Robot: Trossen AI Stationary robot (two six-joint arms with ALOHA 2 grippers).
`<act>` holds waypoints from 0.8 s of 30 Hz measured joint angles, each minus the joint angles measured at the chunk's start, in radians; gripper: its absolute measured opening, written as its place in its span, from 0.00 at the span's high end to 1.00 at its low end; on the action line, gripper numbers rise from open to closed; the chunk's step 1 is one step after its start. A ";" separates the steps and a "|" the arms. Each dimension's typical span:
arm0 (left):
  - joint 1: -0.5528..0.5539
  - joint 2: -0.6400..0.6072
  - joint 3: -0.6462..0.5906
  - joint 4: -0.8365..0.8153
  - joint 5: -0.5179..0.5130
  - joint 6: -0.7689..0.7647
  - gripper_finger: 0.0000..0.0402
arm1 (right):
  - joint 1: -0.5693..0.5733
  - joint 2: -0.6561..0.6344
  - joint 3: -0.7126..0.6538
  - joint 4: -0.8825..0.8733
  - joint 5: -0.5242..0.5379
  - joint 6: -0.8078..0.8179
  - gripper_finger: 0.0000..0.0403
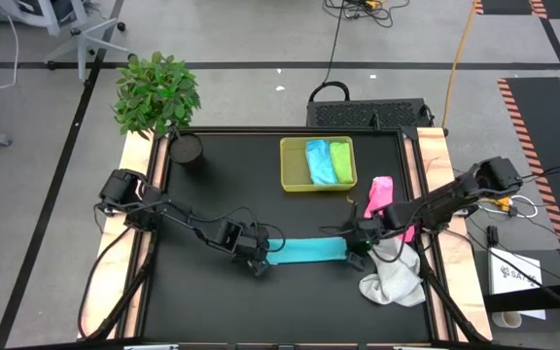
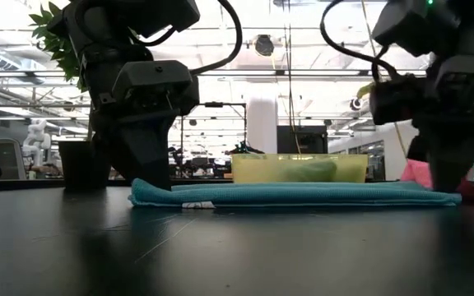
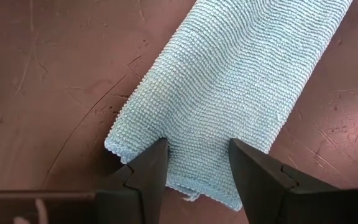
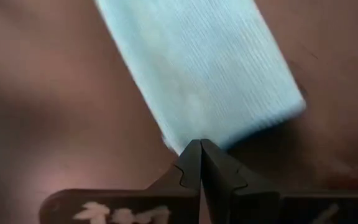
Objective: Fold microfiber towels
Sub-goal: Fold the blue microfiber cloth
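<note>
The teal towel lies as a flat strip at lower centre of the surface. The left gripper straddles its end, fingers spread; the right gripper is pressed together at the other end. Pinch both layers squarely, then lift evenly.

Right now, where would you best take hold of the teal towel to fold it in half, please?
Probably the short end of the teal towel under the open left gripper, approached from above: the towel lies flat as a long strip, so its edge must be pinched.
</note>
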 joint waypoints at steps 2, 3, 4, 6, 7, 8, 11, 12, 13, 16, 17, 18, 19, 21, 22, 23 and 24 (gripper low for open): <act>0.000 0.000 0.000 0.001 -0.001 0.000 0.56 | 0.000 -0.025 -0.001 -0.039 0.025 0.000 1.00; 0.000 0.000 0.000 0.001 -0.001 0.000 0.56 | -0.002 -0.041 -0.001 -0.040 0.035 0.001 1.00; 0.000 0.000 0.000 0.000 -0.001 0.000 0.56 | -0.004 -0.061 0.000 -0.028 0.050 0.006 1.00; 0.000 0.000 -0.001 0.001 -0.003 0.000 0.56 | -0.009 -0.104 0.004 -0.009 0.075 0.027 1.00; 0.000 0.000 0.000 0.001 -0.003 0.000 0.56 | -0.011 -0.123 0.006 0.007 0.089 0.031 1.00; 0.000 0.000 0.000 0.001 -0.003 0.000 0.56 | -0.011 -0.143 0.008 0.027 0.109 0.032 1.00; 0.000 0.000 -0.001 0.003 -0.004 0.000 0.56 | -0.011 -0.183 0.011 0.085 0.162 0.033 1.00; 0.000 0.000 -0.001 0.003 -0.004 0.000 0.56 | -0.011 -0.184 0.012 0.093 0.172 0.031 1.00; 0.000 0.000 -0.001 0.003 -0.004 0.000 0.56 | -0.011 -0.181 0.012 0.091 0.179 0.030 1.00; 0.000 0.000 -0.001 0.003 -0.004 0.000 0.56 | -0.011 -0.143 0.011 0.098 0.179 0.032 1.00; 0.000 0.000 -0.001 0.005 -0.004 0.000 0.56 | -0.011 -0.125 0.011 0.099 0.180 0.033 1.00; 0.000 0.000 -0.001 0.005 -0.005 0.000 0.56 | -0.011 -0.107 0.011 0.106 0.180 0.034 1.00; 0.000 0.000 -0.001 0.005 -0.005 -0.001 0.56 | -0.011 -0.084 0.011 0.134 0.183 0.034 1.00; 0.000 0.000 -0.001 0.008 -0.008 -0.001 0.56 | -0.016 -0.039 0.011 0.218 0.202 0.043 1.00; 0.000 0.000 -0.001 0.008 -0.008 -0.001 0.56 | -0.020 -0.017 0.011 0.272 0.208 0.047 1.00; 0.000 0.000 -0.001 0.008 -0.008 -0.002 0.56 | -0.027 0.010 0.011 0.346 0.209 0.047 1.00; 0.000 0.000 -0.001 0.009 -0.008 -0.002 0.56 | -0.033 0.037 0.012 0.422 0.211 0.046 1.00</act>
